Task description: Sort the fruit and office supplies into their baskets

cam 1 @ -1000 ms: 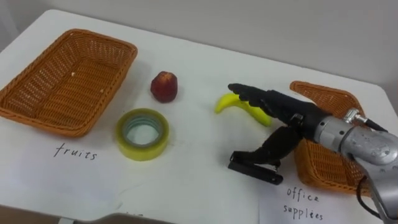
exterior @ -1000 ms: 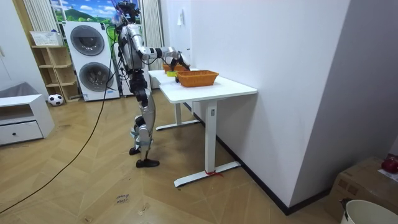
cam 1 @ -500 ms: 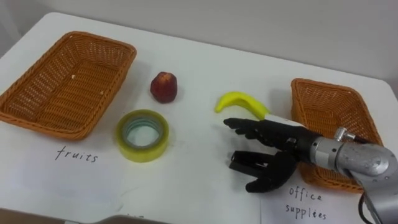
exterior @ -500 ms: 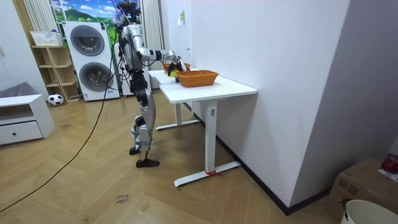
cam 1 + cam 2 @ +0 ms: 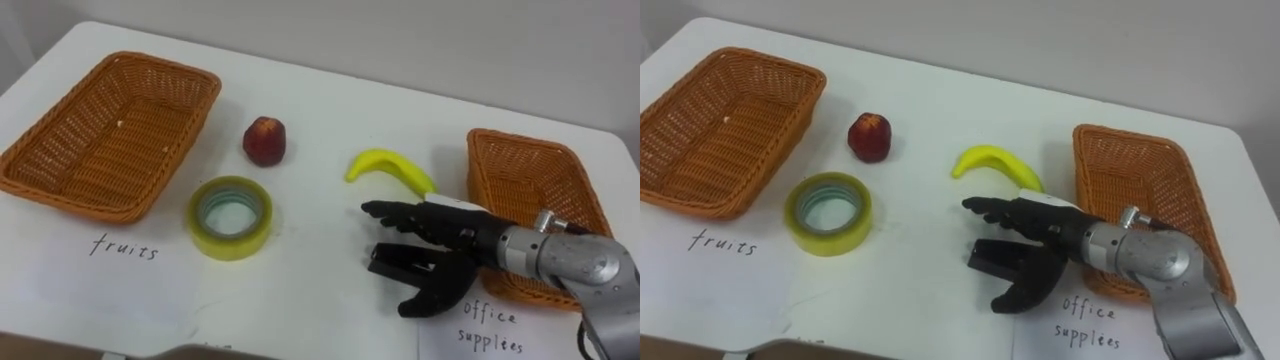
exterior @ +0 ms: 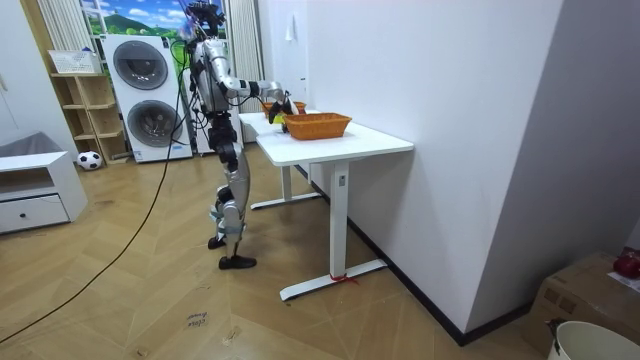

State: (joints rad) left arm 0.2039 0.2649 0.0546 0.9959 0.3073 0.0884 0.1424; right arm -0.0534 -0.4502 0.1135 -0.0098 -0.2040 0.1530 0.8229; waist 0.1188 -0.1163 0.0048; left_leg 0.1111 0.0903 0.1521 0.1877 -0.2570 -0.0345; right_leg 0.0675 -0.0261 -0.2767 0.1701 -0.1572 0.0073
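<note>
The right robot hand [image 5: 465, 240] is spread wide over the worktop [image 5: 320, 95], fingers straight and thumb low. What looks like a black stapler [image 5: 398, 265] lies loose in the gap between them. I'd close thumb and fingers squarely across its long sides, staying clear of the banana [image 5: 385, 165] just beyond the fingertips. Then lift and swing right to the office-supplies basket [image 5: 520, 175] beside the wrist.

White table [image 6: 340, 145] at centre of room view, set against wall. 2 stacked washing machines [image 6: 140, 65] at upper left, open shelf [image 6: 85, 110] beside them. Ball [image 6: 89, 159] on parquet floor [image 6: 150, 300]. White drawer unit [image 6: 35, 195] at left edge. Cardboard box [image 6: 580, 290] at lower right.
</note>
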